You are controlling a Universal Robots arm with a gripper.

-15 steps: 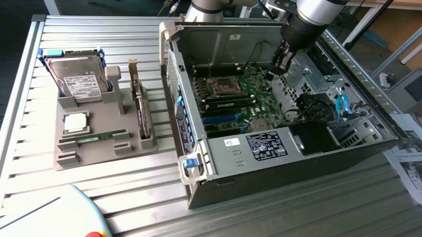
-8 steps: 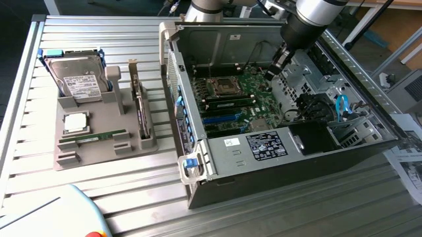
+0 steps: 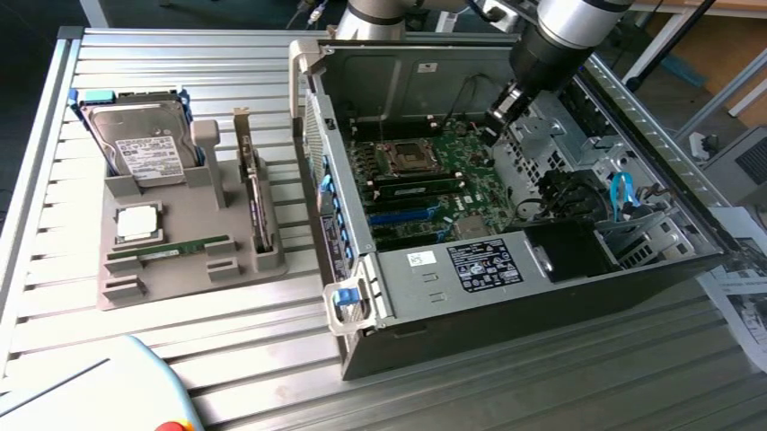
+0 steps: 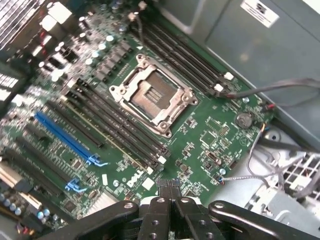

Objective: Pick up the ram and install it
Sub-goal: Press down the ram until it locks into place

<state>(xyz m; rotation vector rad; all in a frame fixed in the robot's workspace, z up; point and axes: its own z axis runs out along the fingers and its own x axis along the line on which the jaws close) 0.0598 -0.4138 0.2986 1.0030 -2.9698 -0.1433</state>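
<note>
- The ram [image 3: 168,250] lies flat in the grey holder [image 3: 180,269], far from the pincer toward the exterior view's left, not picked up yet.
- Its long axis runs about left-right there, the right end a little higher.
- The pincer [image 4: 169,187] is clenched and empty, hanging above the motherboard [image 4: 210,130] inside the case [image 3: 396,67].

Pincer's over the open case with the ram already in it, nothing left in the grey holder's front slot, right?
Not right. The pincer is over the open case, but shut on nothing. The exterior view shows the ram lying in the front slot of the grey holder, left of the case in that view.
</note>
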